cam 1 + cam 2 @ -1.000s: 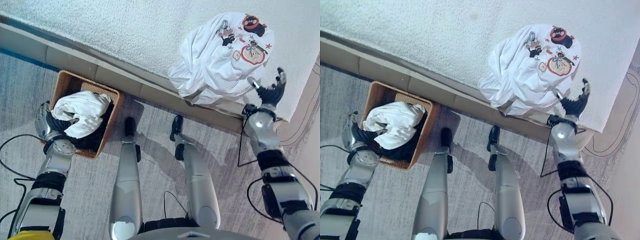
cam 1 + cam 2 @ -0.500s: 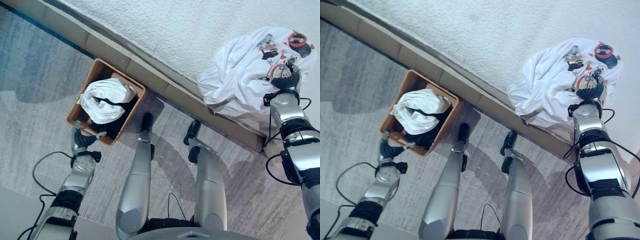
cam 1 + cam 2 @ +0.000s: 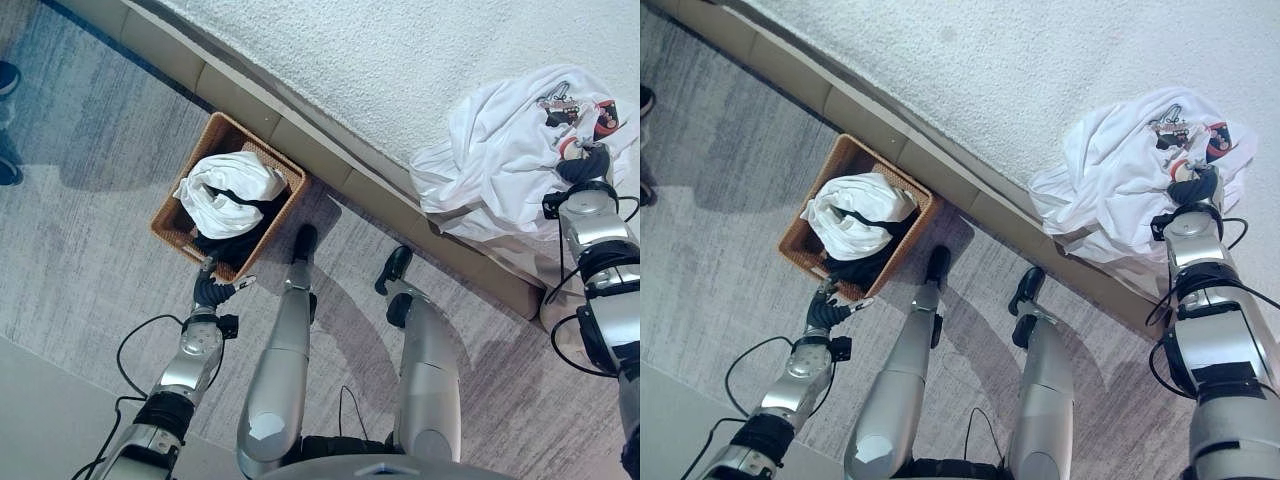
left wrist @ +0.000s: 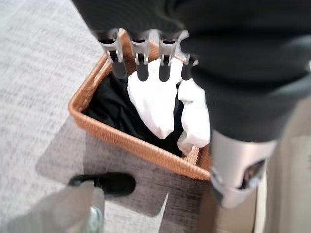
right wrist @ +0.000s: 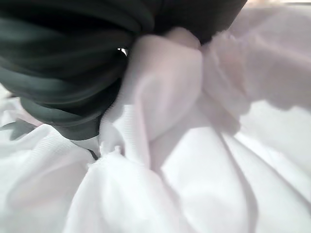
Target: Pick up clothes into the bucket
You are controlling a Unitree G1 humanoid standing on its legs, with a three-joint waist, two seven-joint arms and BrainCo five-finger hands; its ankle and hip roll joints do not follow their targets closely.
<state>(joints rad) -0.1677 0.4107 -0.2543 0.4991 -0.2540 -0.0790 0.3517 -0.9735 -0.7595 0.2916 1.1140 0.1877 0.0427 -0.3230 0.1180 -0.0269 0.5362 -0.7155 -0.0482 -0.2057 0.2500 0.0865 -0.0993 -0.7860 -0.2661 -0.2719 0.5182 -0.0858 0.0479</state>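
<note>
the white printed t-shirt [image 3: 510,150] lies bunched on the white textured bed [image 3: 400,60] at the far right, the right hand [image 3: 1196,187] pressed into it; its wrist view shows cloth bulging round the dark cover, fingers hidden, so i cannot tell their state. the left hand [image 3: 212,291], fingers [image 4: 140,63] straight and empty, hangs just near the square wicker basket [image 3: 175,215] on the floor, holding white and black clothes [image 3: 855,215]. print on the shirt is unreadable.

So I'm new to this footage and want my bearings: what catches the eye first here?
The crumpled white shirt with cartoon prints, heaped on the white bed at the robot's right, with the right hand buried in its folds. Next, the wicker basket on the grey floor against the bed's base, already holding white and black clothes, with the left hand open just outside its near corner.
</note>
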